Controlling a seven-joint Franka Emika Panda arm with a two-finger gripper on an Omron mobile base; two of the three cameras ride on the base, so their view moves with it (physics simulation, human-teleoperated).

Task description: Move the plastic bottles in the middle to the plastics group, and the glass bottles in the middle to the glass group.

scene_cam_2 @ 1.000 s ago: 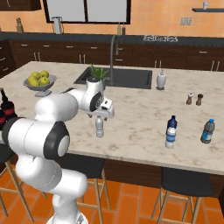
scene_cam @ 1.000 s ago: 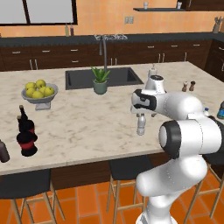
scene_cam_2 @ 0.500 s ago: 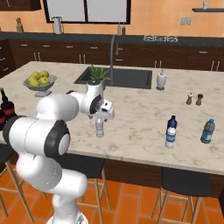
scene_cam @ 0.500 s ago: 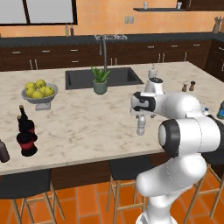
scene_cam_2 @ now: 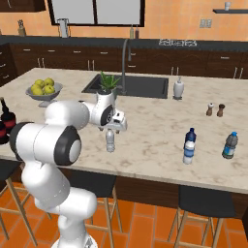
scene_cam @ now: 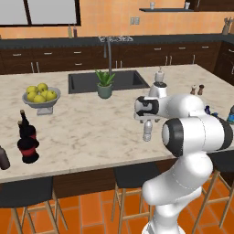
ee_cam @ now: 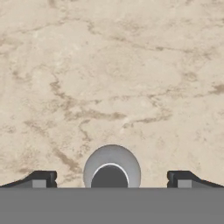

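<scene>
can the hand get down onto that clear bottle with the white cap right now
Probably yes. The hand hangs open directly over the clear bottle, its fingertips wide on either side of the cap, and nothing stands between them.

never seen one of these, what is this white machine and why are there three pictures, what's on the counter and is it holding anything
It is a white robot arm on a driving base, in a computer-rendered kitchen. Two pictures come from cameras behind the arm, left and right; the third looks along its hand.

The pincer hangs open above a small clear bottle with a white cap, seen from above between the fingertips. The bottle stands on the marble counter; nothing is held.

Also on the counter: a blue-labelled water bottle, a dark blue bottle, a bowl of yellow fruit, a potted plant by the sink, two black red-banded bottles, a white dispenser and two shakers.
</scene>
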